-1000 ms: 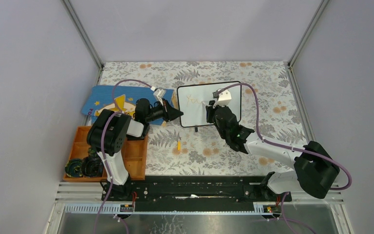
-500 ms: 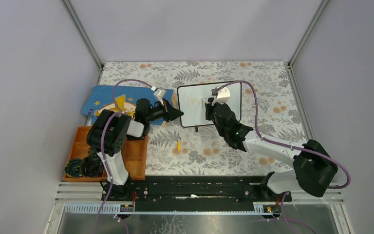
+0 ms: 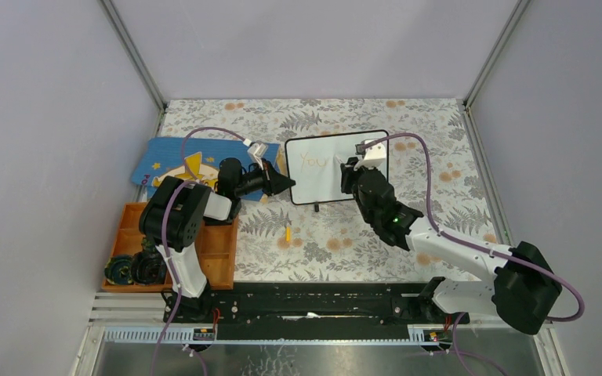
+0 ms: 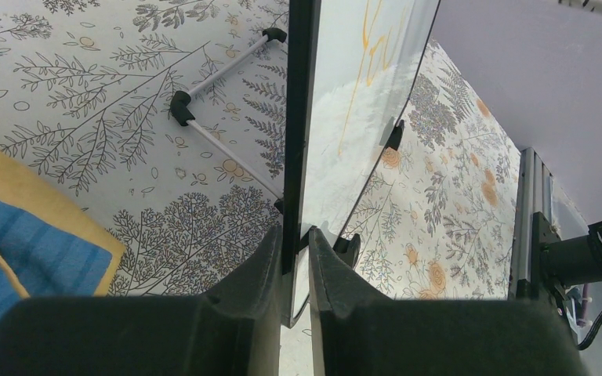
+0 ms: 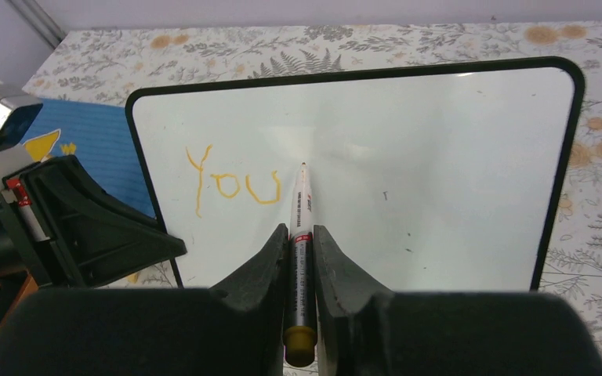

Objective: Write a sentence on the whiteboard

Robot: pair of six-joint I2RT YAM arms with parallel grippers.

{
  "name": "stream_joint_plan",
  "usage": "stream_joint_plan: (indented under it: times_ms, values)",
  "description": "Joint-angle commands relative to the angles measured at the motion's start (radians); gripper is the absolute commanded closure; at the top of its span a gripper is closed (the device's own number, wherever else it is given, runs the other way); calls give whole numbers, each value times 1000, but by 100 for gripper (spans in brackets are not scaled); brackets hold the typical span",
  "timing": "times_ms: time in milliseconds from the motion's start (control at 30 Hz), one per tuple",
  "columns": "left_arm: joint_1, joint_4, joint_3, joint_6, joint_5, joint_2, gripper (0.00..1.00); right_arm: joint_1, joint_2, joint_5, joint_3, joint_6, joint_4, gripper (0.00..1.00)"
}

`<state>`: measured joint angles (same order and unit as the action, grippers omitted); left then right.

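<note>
orange tray (image 3: 218,258): we find it at the near left corner of the worktop (image 3: 439,133), with dark round parts in and beside its left compartments.
small yellow piece (image 3: 288,233): it lies alone on the floral cover, between the tray and the right arm, nearer than the board.
right gripper (image 5: 302,235): clenched on a marker (image 5: 301,204); the barrel runs out between the fingers toward the board.
marker tip: we see it at the board face, just right of the last written letter; we cannot tell whether it touches.
left gripper (image 4: 296,239): grasping the whiteboard (image 5: 439,172) by its left edge, one finger on each side of the black frame.
whiteboard position: standing on its feet at the middle of the worktop, a little toward the far edge.
sentence (image 5: 231,186): we read only "You", in orange, on the left part of the board.
blue book (image 3: 165,160): flat by the left edge, beyond the tray.
</note>
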<state>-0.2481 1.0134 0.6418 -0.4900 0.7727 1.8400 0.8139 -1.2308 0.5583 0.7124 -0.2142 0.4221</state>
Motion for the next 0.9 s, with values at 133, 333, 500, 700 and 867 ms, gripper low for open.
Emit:
stream_joint_plan:
  times_ms: [133, 333, 500, 700, 867]
  values:
    - [-12, -41, -3, 31, -21, -12, 89, -40, 36, 48, -5, -25, 10, 100]
    - [-13, -39, -4, 33, -21, -13, 89, -45, 2, 48, 25, -22, 22, 100]
    - [-15, -39, -4, 34, -23, -16, 89, -46, -23, 45, 50, -15, 32, 100]
    - [-16, -40, -6, 37, -23, -17, 89, -48, -36, 44, 63, -10, 52, 100]
    - [-17, -40, -5, 37, -23, -16, 89, -48, -39, 42, 69, -4, 62, 100]
